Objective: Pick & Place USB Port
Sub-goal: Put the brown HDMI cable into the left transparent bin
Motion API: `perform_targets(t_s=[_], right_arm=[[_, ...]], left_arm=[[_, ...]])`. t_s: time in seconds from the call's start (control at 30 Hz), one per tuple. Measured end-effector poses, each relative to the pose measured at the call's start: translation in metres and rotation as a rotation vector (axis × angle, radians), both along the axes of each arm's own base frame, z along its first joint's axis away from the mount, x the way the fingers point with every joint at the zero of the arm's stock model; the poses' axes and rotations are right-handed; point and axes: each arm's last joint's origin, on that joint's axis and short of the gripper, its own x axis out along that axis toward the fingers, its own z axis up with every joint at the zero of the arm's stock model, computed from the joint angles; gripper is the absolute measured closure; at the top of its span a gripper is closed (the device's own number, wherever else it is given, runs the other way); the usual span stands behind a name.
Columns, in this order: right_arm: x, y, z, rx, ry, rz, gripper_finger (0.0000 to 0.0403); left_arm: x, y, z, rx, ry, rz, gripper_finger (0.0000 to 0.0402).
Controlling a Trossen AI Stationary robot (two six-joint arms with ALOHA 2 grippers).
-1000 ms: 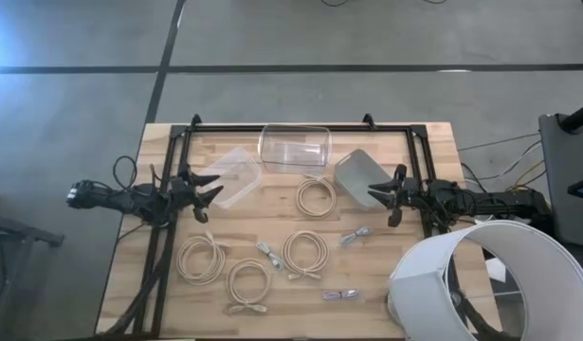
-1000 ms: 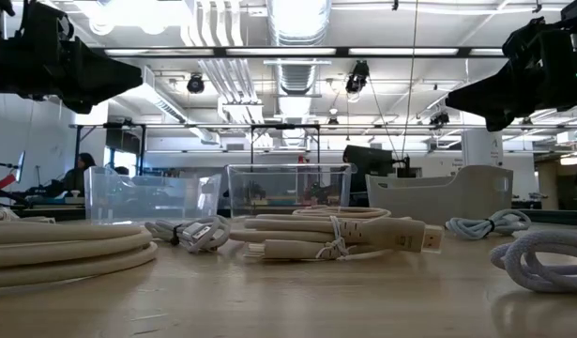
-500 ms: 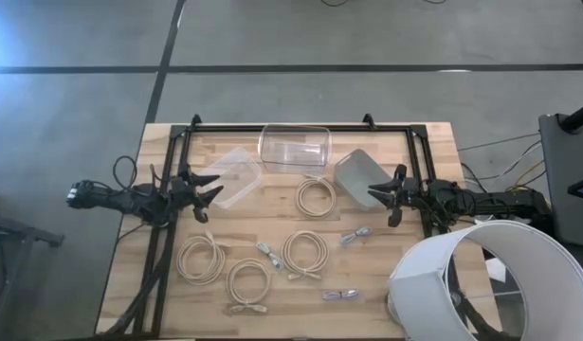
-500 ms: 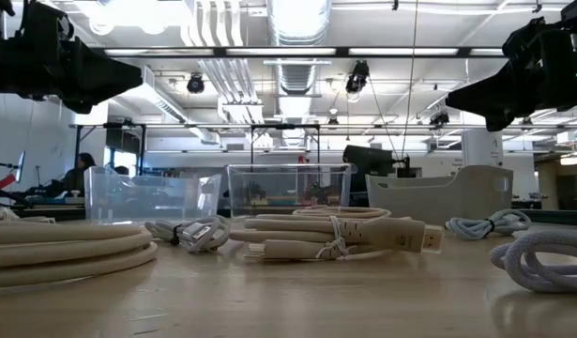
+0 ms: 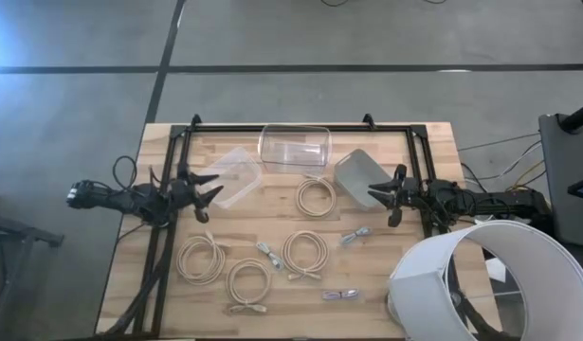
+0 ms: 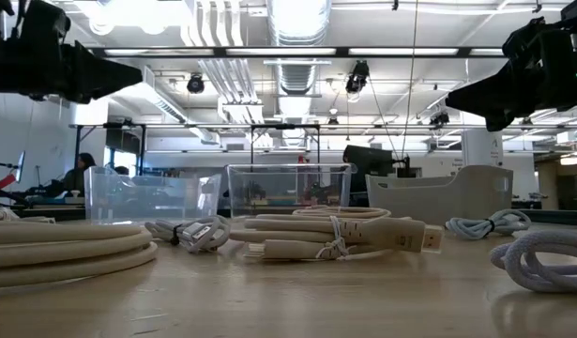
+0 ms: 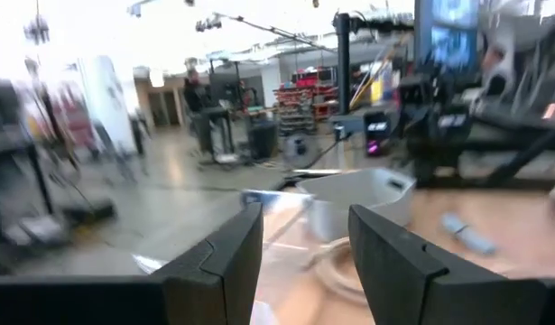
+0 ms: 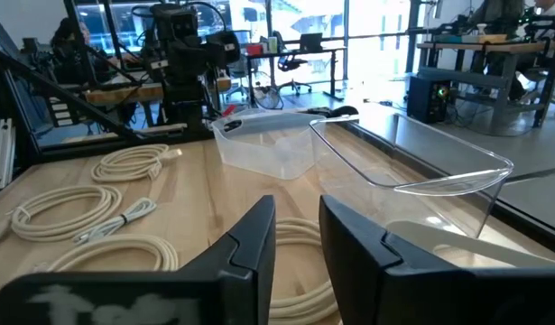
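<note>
Nothing had been picked up yet; this looked like the opening of the task, both arms raised and waiting. The left gripper (image 5: 208, 188) hung at the centre left of the high view, fingers part open and empty, near the left bin (image 5: 232, 174). The right gripper (image 5: 384, 194) hung at the centre right, fingers apart and empty too, just beside the grey bin (image 5: 355, 171).

The cables lay in the lower middle of the high view, on the table (image 5: 424, 142). Counted there: four beige coils, namely the top coil (image 5: 316, 197), the left coil (image 5: 202, 259), the low coil (image 5: 247, 282) and the mid coil (image 5: 304, 253). Three small grey bundles as well: one (image 5: 356, 235) nearest the right gripper, one (image 5: 268, 254) between the coils, one (image 5: 341, 296) at the bottom. Three bins stood along the top (the third, a clear bin (image 5: 295, 147), at upper centre).

The next move probably called for one arm to descend over a cable, the right over its nearest bundle being the shortest reach, and close on it.
</note>
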Motion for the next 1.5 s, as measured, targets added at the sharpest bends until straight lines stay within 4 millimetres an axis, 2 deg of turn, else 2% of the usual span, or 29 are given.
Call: perform_targets(t_s=[0.13,0.37,0.6,0.87,1.07,1.23,1.37,1.5], right_arm=[[0.000,0.000,0.000,0.000,0.000,0.000,0.0325],[0.000,0.000,0.000,0.000,0.000,0.000,0.0335],[0.000,0.000,0.000,0.000,0.000,0.000,0.0325],[0.000,0.000,0.000,0.000,0.000,0.000,0.0316],[0.000,0.000,0.004,0.012,-0.041,0.001,0.0324],[0.000,0.000,0.013,0.004,-0.137,0.000,0.0333],[-0.002,-0.001,0.024,-0.121,-0.226,-0.045,0.0333],[-0.007,-0.001,0.040,-0.197,-0.371,-0.087,0.0320]], left_arm=[[0.000,0.000,-0.001,0.100,0.052,0.012,0.0232],[0.000,0.000,-0.001,0.039,0.025,0.006,0.0232],[0.000,0.000,0.000,-0.095,-0.038,-0.007,0.0232],[-0.001,0.001,0.001,-0.098,-0.054,0.031,0.0232],[-0.001,0.001,0.003,-0.054,-0.026,0.037,0.0232],[-0.007,0.002,0.029,-0.112,-0.063,0.015,0.0232],[-0.010,0.001,0.043,-0.197,0.033,-0.045,0.0232],[-0.011,0.001,0.061,-0.217,0.157,-0.035,0.0232]])
